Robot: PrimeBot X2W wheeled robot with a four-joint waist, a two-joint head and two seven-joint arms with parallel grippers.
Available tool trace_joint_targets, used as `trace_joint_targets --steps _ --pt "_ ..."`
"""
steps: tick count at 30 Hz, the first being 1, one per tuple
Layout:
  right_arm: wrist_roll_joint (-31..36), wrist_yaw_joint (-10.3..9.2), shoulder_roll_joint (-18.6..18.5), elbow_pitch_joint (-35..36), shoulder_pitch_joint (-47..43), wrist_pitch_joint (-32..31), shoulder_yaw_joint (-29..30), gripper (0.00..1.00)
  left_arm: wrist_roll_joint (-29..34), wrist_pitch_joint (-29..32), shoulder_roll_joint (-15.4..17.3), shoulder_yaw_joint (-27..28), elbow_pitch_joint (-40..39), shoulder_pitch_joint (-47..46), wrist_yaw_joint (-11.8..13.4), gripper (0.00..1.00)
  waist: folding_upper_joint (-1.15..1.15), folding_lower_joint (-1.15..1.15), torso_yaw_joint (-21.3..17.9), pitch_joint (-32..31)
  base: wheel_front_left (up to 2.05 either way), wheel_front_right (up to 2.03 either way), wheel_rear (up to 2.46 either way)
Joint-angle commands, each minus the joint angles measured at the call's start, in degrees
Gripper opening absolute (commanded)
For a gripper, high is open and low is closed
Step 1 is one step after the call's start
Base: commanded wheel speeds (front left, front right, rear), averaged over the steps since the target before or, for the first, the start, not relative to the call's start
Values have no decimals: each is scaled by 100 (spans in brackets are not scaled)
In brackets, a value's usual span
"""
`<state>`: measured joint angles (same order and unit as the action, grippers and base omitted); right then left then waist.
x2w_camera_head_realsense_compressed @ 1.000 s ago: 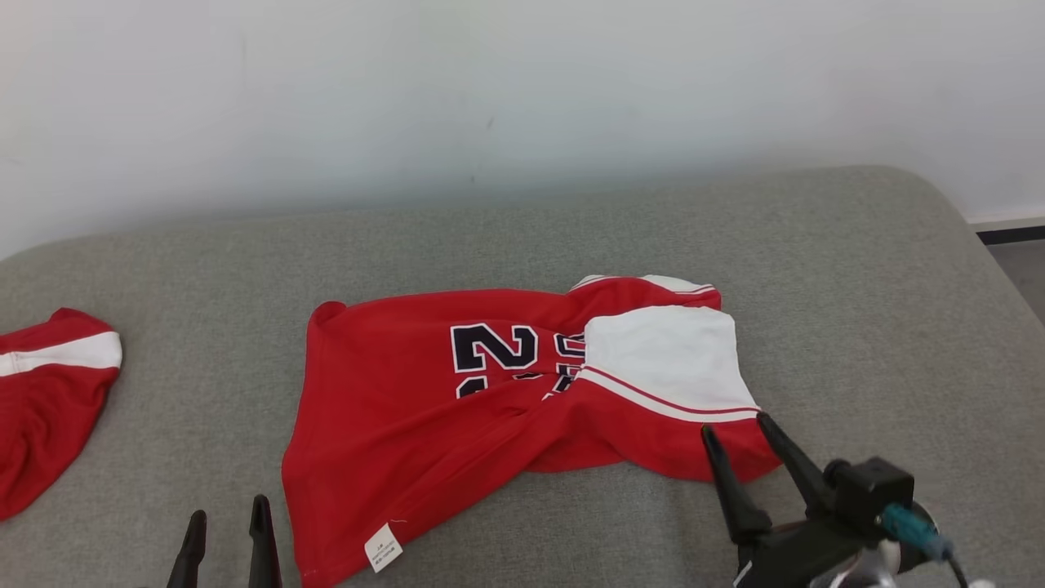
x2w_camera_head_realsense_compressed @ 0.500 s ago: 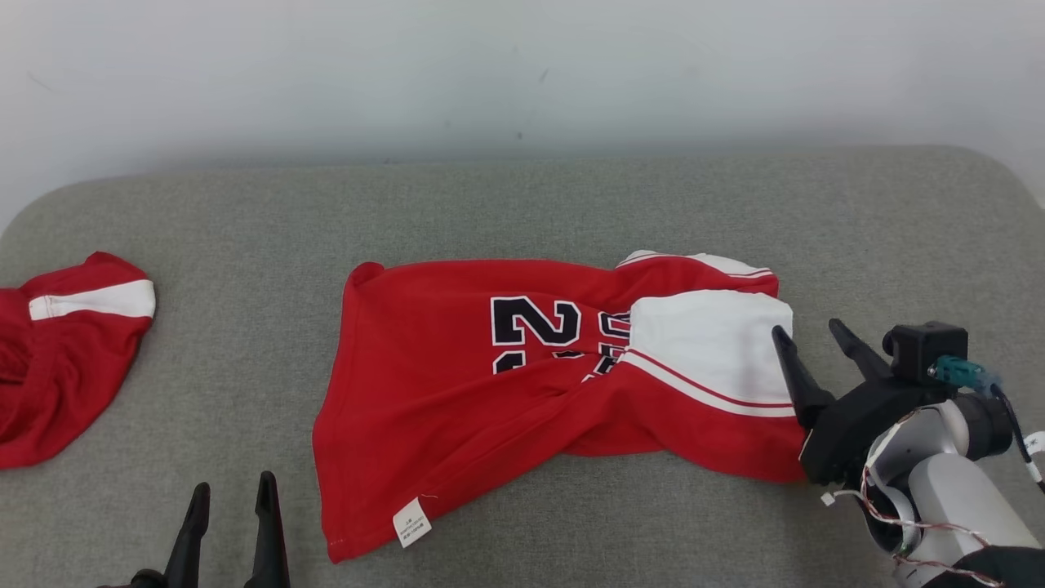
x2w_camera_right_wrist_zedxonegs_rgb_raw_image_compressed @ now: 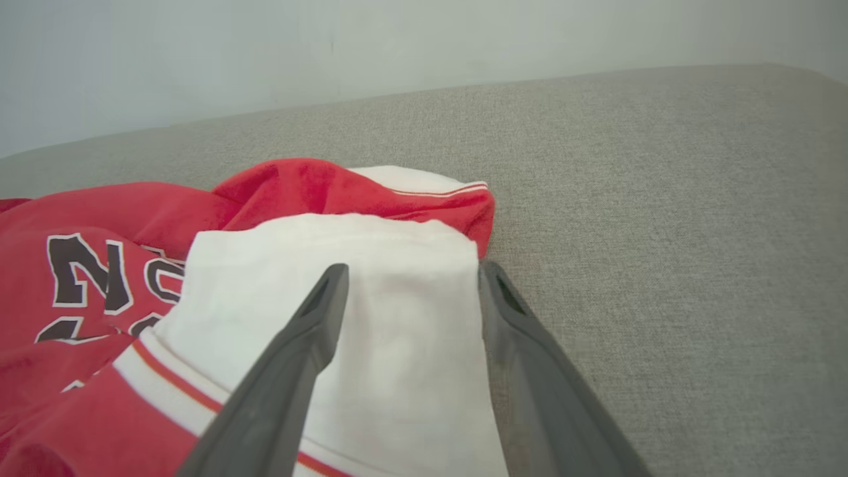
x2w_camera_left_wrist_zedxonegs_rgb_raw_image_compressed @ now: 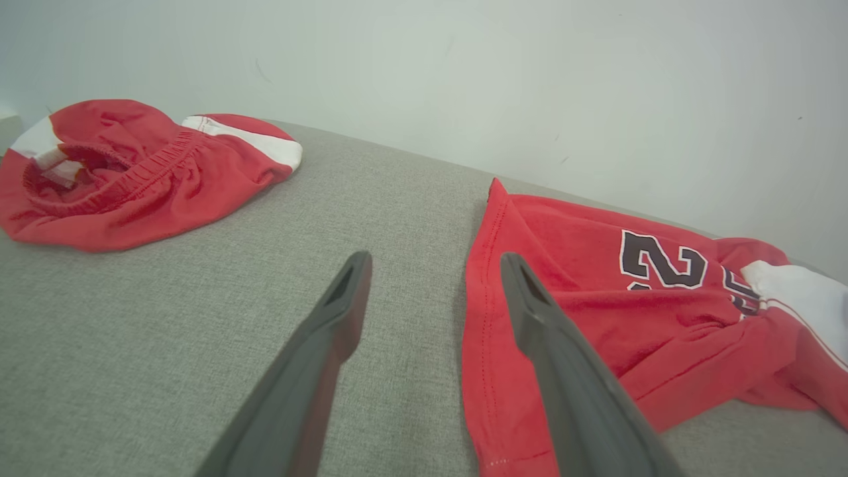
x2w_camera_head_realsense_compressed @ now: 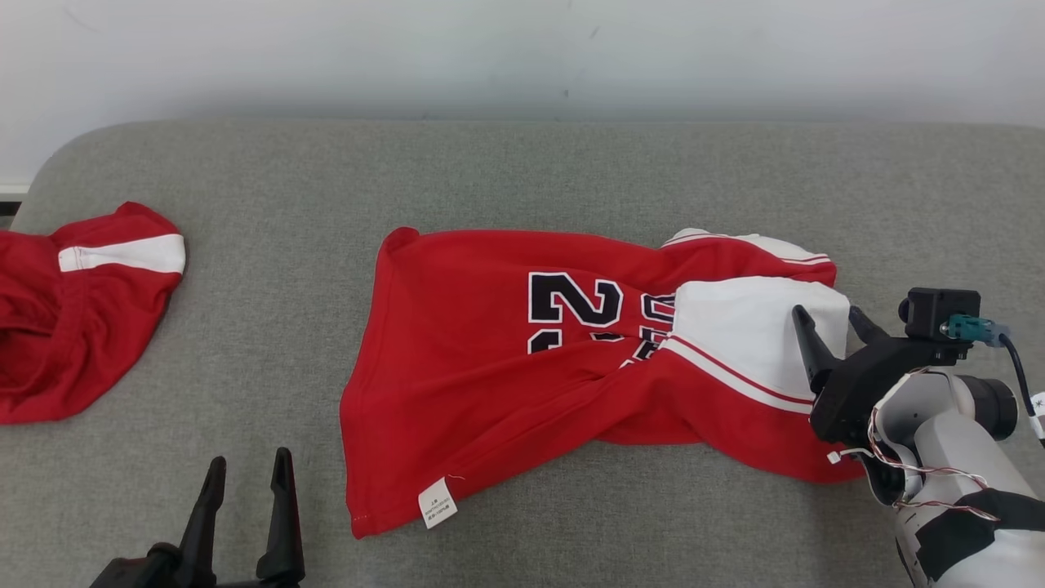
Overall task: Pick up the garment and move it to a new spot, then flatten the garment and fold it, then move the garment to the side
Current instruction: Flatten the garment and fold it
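The garment (x2w_camera_head_realsense_compressed: 490, 367) is a red jersey with a dark number and a white panel, lying crumpled and twisted in the middle of the grey cushion. My right gripper (x2w_camera_head_realsense_compressed: 826, 312) is open at the garment's right end. In the right wrist view its fingers (x2w_camera_right_wrist_zedxonegs_rgb_raw_image_compressed: 412, 268) straddle the right edge of the white panel (x2w_camera_right_wrist_zedxonegs_rgb_raw_image_compressed: 371, 285), with nothing pinched. My left gripper (x2w_camera_head_realsense_compressed: 249, 457) is open at the lower left, just left of the garment's hem. In the left wrist view the hem (x2w_camera_left_wrist_zedxonegs_rgb_raw_image_compressed: 490, 311) runs beside the right finger of that gripper (x2w_camera_left_wrist_zedxonegs_rgb_raw_image_compressed: 434, 258).
A second red garment (x2w_camera_head_realsense_compressed: 73, 327) with a white stripe lies bunched at the cushion's left end (x2w_camera_left_wrist_zedxonegs_rgb_raw_image_compressed: 132, 172). The grey cushion (x2w_camera_head_realsense_compressed: 571, 180) runs back to a pale wall. Bare cushion lies right of the jersey (x2w_camera_right_wrist_zedxonegs_rgb_raw_image_compressed: 662, 232) and between the two garments.
The head camera has shifted, sliding the whole picture right and up. My right gripper has moved from the garment's lower right corner up to the white panel's right edge. The left gripper stays put.
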<state>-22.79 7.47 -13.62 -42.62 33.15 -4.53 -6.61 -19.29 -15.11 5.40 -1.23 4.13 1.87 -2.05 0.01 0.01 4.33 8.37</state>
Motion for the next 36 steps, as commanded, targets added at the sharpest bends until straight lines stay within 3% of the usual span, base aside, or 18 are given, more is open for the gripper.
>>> trace_joint_targets --steps 1,11,12,13,14,15,16,17,27,36 --pt "-77 5 -20 -79 78 -14 -29 100 62 -4 -17 -4 21 -50 -20 100 -1 -1 29 35 0 0 0" --pt "-325 5 -33 -591 252 105 -269 100 100 -5 -55 7 131 -48 -82 100 -1 -1 38 12 0 0 0" --pt "-361 5 -29 -612 268 117 -319 85 103 -5 -58 5 139 -43 -89 100 -1 -1 36 6 0 0 0" --pt "-393 5 -29 -629 291 143 -369 55 105 -5 -60 4 143 -35 -79 100 -1 -1 33 0 0 0 0" --pt "-419 5 -30 -642 317 166 -413 40 98 -5 -61 2 148 -28 -85 100 -1 -1 33 -4 0 0 0" --pt "-440 5 -35 -664 332 191 -457 33 91 -5 -62 -4 157 -21 -91 100 -1 -1 33 -13 0 0 0" --pt "-464 5 -42 -683 331 216 -496 11 90 -5 -63 -5 164 -8 -94 100 -1 -1 32 -23 0 0 0" --pt "-480 5 -57 -695 335 245 -547 0 88 -5 -63 -6 173 3 -95 100 -1 -1 31 -32 0 0 0" --pt "-575 5 -282 -598 158 791 -931 0 31 -5 -51 6 234 142 -99 100 -1 -1 18 -268 0 0 0" --pt "-524 4 -409 86 -573 894 -1024 0 -50 -5 -52 150 156 455 -7 100 -1 -1 -346 -512 0 0 0"
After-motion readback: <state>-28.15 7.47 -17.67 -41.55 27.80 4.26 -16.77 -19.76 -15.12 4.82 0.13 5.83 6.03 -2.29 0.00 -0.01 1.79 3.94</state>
